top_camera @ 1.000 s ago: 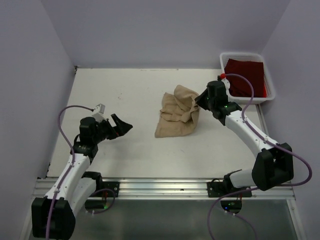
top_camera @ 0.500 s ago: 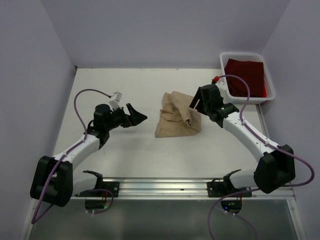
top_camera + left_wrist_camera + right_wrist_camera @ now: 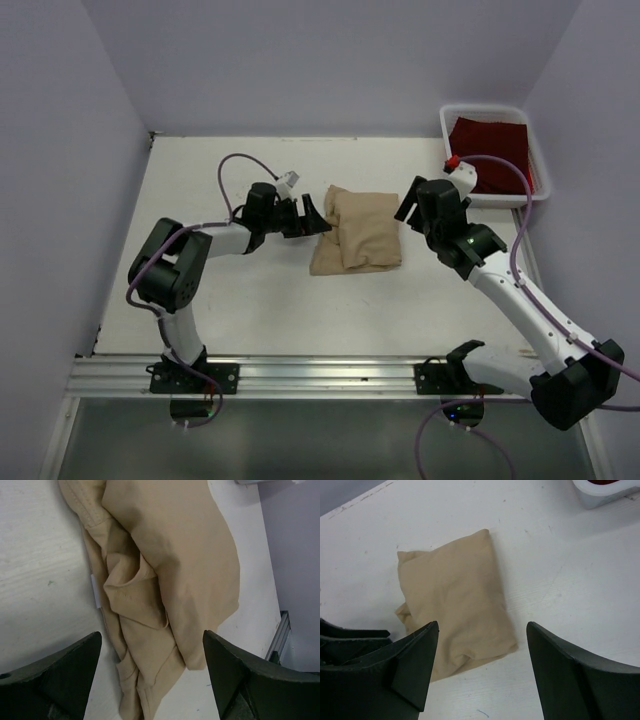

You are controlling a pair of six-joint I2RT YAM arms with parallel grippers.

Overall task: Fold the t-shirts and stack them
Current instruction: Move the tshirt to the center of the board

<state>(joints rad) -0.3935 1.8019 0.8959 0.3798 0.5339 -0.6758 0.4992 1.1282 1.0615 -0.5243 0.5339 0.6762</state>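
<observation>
The left arm is stretched low across the table [image 3: 230,290] from its base at the near left, with the forearm laid nearly flat and the wrist turned to the right. The left pincer [image 3: 316,216] is brought up to the left edge of the tan t-shirt [image 3: 358,228]. Its jaws are held apart, and nothing is gripped between them. In the left wrist view the crumpled layers of the shirt [image 3: 170,555] and a small white neck label [image 3: 95,590] are seen between and beyond the two fingers.

The right arm is raised from its base at the near right and bent at the elbow, with the wrist angled down and to the left. The right pincer [image 3: 408,203] is held just beside the shirt's right edge, clear of the cloth, with the jaws apart and empty.

The tan shirt lies near the middle of the table as a compact folded bundle. The dark red t-shirt [image 3: 495,140] lies in the white bin [image 3: 446,125] at the far right corner.

A second ago the left arm was drawn back at the near left, well apart from the shirt; it has since been extended to the cloth. The right pincer was then clamped on a raised fold at the shirt's upper right. That fold has been released and laid down flatter, and the pincer has been drawn back.
</observation>
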